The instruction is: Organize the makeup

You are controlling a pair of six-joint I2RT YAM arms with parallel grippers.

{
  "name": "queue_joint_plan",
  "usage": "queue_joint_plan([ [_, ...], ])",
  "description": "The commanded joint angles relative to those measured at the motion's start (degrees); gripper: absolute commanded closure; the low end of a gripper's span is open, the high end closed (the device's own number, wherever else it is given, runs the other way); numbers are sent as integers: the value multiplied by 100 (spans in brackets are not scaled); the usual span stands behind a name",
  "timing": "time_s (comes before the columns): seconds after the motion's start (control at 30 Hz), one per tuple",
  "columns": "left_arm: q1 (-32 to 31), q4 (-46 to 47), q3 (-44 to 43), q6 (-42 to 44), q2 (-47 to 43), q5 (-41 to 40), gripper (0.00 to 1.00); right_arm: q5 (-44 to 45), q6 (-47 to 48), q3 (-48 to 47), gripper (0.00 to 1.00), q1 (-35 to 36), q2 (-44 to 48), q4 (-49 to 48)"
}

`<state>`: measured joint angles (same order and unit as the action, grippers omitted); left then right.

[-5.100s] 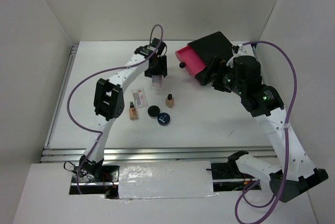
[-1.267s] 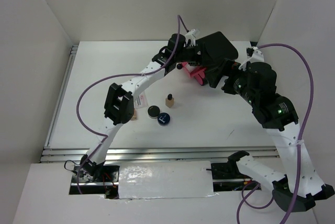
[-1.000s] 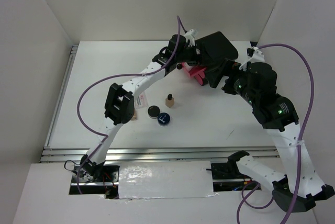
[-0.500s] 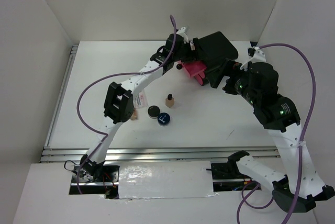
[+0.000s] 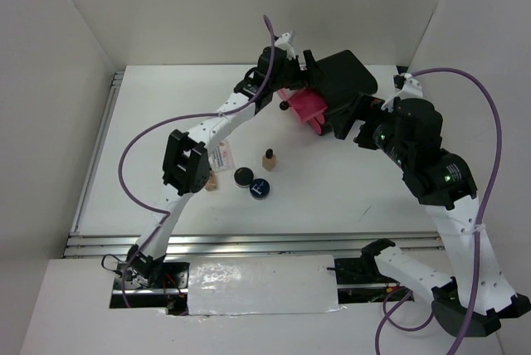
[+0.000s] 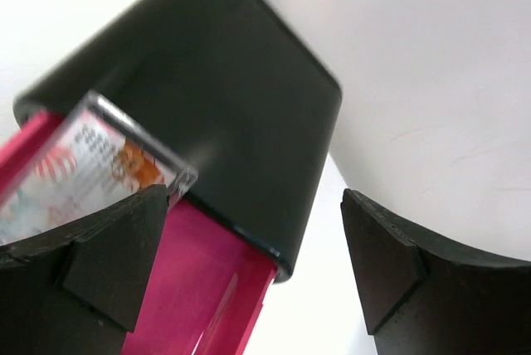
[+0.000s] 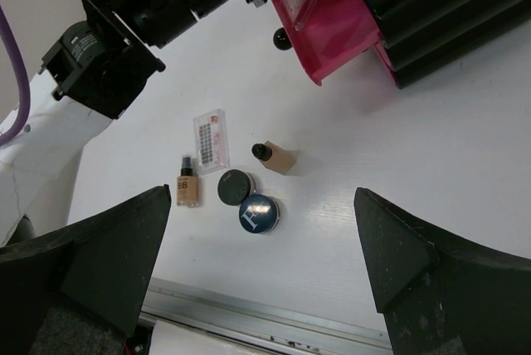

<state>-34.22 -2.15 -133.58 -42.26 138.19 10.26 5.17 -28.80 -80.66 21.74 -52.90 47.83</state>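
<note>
Watching from the desk side: left claw (image 6: 249, 243) hangs at the pink drawer (image 6: 207, 289) of the black box (image 6: 232, 123), jaws wide apart and pinching nothing. One plastic case sits tilted in the drawer, its upper corner propped against the box front. Its lower edge is hidden behind one finger, so contact there cannot be judged. Right claw (image 7: 261, 243) hovers over the desk (image 5: 332, 189), also spread wide and empty. Five items remain on the desk, grouped near one another: second plastic case lying flat, bottle (image 7: 187, 189) just beside it, black compact (image 7: 235, 187) and blue compact (image 7: 259, 212) touching or nearly so, and other bottle (image 7: 276, 157) a little apart. Handling estimates follow. The second plastic case is likely very light, flat and stiff, with slick faces and little height to catch, so take it across the short width at an edge. Bottles are likely rigid, smooth and light, and prone to tip or roll, so grip the tan body below the black cap. Compacts are likely stiff, low and glossy, so pinch across the rim and pick the outer one first, since its neighbour crowds the fingers.
</note>
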Motion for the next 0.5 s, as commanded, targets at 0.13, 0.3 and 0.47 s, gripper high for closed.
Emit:
queue_joint_plan([
  [0.13, 231, 821, -46, 200, -354, -341, 1, 125, 208, -187, 0, -38, 52, 147],
  [0.3, 381, 1094, -510, 341, 84, -261, 1, 55, 243, -116, 0, -38, 61, 121],
  [0.47, 486, 1498, -643, 394, 462, -130, 1, -7, 278, -90, 0, -38, 43, 95],
])
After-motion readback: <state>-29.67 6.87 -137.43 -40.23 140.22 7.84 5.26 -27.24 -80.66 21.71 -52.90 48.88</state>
